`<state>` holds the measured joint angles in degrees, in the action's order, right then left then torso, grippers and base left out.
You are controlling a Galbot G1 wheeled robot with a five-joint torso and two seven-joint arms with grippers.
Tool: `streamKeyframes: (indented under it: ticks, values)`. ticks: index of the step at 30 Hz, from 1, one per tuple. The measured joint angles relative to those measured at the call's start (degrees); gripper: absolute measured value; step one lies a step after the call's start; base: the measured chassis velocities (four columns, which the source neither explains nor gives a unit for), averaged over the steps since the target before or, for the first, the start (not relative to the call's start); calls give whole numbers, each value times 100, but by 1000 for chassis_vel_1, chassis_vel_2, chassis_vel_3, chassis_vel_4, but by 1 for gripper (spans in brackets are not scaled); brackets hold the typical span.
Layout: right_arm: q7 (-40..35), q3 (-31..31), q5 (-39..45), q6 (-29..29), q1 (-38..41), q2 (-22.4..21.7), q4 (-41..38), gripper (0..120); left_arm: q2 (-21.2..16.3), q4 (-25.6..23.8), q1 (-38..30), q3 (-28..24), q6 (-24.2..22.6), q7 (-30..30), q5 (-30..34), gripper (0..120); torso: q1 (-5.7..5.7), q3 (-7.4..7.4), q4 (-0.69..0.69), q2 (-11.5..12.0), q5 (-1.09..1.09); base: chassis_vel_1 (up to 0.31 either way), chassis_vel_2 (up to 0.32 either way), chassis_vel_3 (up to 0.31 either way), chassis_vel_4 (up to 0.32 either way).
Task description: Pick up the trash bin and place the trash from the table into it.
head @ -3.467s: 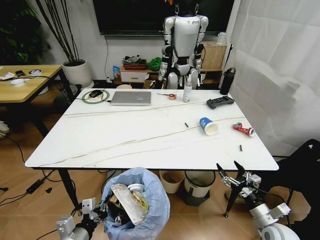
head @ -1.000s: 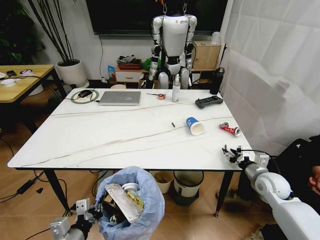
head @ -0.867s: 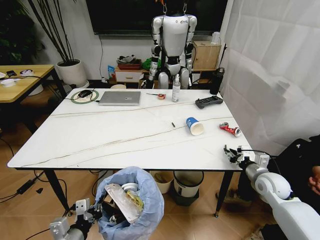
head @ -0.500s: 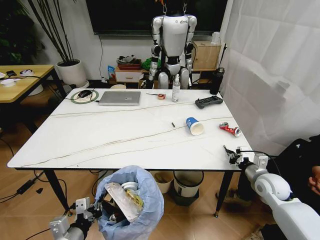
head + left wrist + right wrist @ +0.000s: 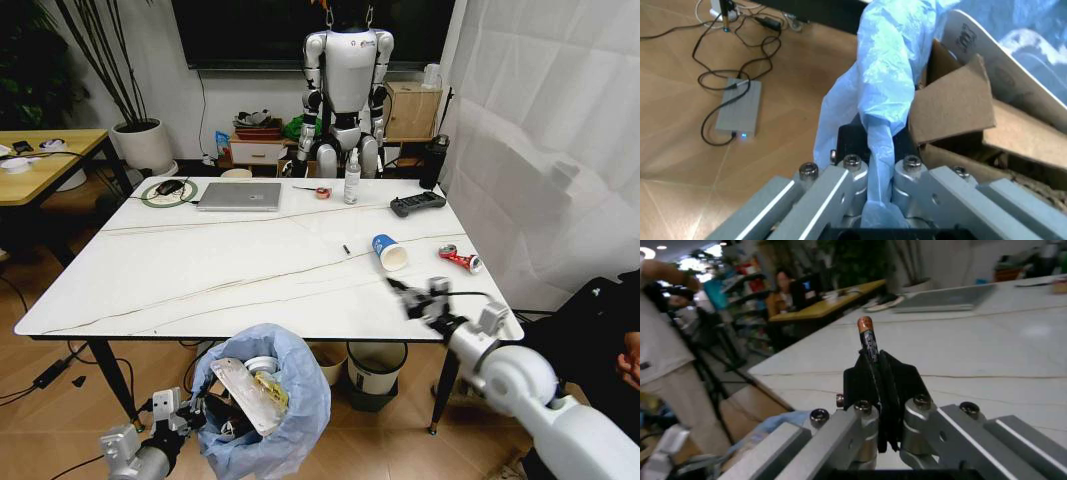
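Observation:
The trash bin (image 5: 268, 412), lined with a light-blue bag, hangs low in front of the table (image 5: 200, 270), holding cardboard (image 5: 960, 115) and a white tray. My left gripper (image 5: 187, 422) is shut on the bag's rim (image 5: 879, 150) at the bin's left side. My right gripper (image 5: 420, 297) hovers over the table's front right part, shut on a small battery-like stick (image 5: 867, 337) that pokes out past its fingers. A blue paper cup (image 5: 389, 251) lies on its side behind it, and a crushed red can (image 5: 459, 259) lies farther right. A tiny dark piece (image 5: 346, 248) sits left of the cup.
At the table's far side lie a silver laptop (image 5: 240, 196), a spray bottle (image 5: 352, 180) and a black game controller (image 5: 417, 204). A cream bin (image 5: 325, 360) and a black-rimmed white bin (image 5: 375, 360) stand under the table. A white curtain (image 5: 540, 140) hangs at right.
My right gripper has left the table's front right edge and swung left over the tabletop with the small stick in it. The bin has shifted slightly.

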<state>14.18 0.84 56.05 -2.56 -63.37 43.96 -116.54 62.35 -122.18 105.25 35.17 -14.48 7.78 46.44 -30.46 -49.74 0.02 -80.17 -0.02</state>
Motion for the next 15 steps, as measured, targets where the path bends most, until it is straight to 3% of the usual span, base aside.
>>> streamKeyframes:
  ticks: [5,15]
  values:
    - [294,-1365,-191,248,648,48,77,0,-20,-24,-42,-152,-39,33,28,0,0,0,0,0,2,0,0,0,0]
    - [286,-2235,-1056,491,1081,303,668,0,-73,-2,-87,-329,-68,37,6,0,0,0,-1,0,2,0,0,0,0]
